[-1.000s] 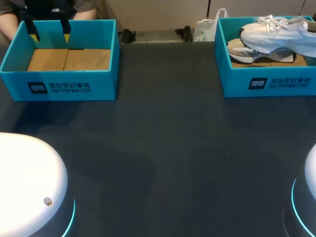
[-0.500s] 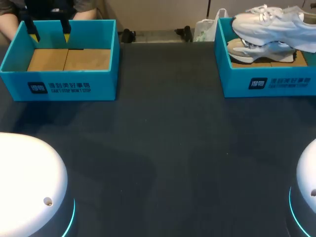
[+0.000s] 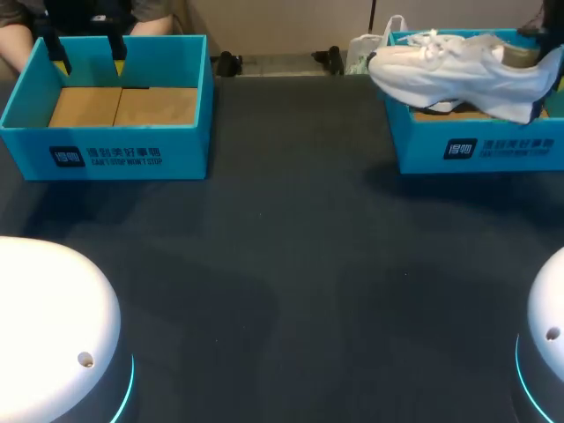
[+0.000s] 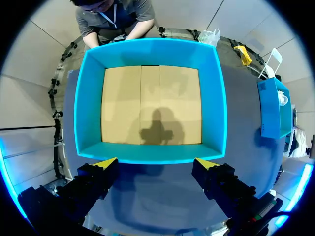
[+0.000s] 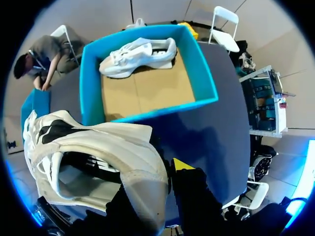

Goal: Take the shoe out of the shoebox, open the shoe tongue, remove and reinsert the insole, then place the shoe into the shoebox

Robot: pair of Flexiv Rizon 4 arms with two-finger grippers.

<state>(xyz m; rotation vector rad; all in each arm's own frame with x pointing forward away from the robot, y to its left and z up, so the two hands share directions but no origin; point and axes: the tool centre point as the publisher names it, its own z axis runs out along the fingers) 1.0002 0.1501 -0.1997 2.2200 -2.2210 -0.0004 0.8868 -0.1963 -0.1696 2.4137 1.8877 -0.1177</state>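
Observation:
A white sneaker hangs in the air over the right blue shoebox, its toe reaching past the box's left wall. My right gripper is shut on its heel collar. In the right wrist view the heel collar sits between the fingers of the right gripper, with one yellow tip showing. A second white sneaker lies on the cardboard floor of that shoebox. My left gripper stands open above the left blue shoebox, holding nothing.
The left shoebox holds only its cardboard floor, and the left gripper hangs at its far wall. Dark tabletop stretches between the two boxes. White arm bases stand at the near corners.
My right gripper has lifted the sneaker up out of the right shoebox and carried it leftward, so its toe now overhangs the box's left wall. The left arm has not moved.

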